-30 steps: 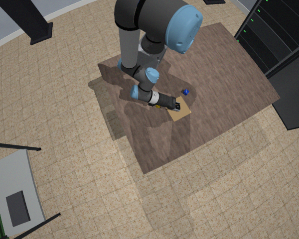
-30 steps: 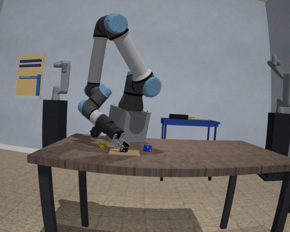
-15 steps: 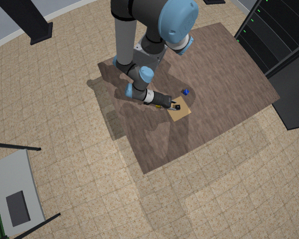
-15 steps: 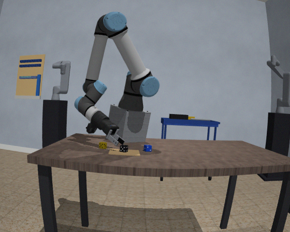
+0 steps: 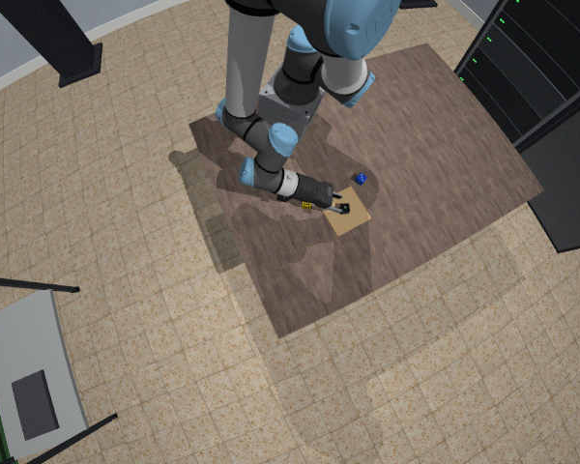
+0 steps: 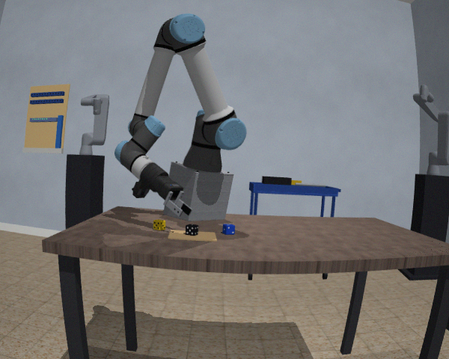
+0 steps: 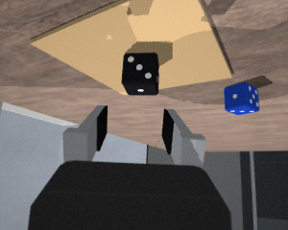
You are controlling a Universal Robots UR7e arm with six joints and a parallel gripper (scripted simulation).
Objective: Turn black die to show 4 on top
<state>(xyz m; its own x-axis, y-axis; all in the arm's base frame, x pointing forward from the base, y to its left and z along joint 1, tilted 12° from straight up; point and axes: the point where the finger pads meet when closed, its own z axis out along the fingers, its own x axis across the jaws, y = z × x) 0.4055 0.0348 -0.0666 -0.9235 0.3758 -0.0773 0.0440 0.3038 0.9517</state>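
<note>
The black die point(image 5: 345, 208) point(image 6: 191, 229) point(image 7: 140, 74) sits on the tan mat point(image 5: 340, 227) point(image 6: 208, 236) point(image 7: 82, 43) and appears flat. In the wrist view, its large side face shows 3, and its narrow, foreshortened face toward the image bottom shows one pip and appears to be the top. My gripper point(image 5: 340, 203) point(image 6: 185, 213) point(image 7: 134, 121) is open and empty, a little above and behind the die. The fingers do not touch it. The die's underside and far sides are hidden in the wrist view.
A blue die point(image 5: 361, 178) point(image 6: 228, 229) point(image 7: 241, 97) rests on the table beside the mat. A yellow die point(image 5: 306, 205) point(image 6: 159, 224) rests on the table on the mat's other side, near the arm in the top view. The robot base point(image 6: 209, 193) stands behind.
</note>
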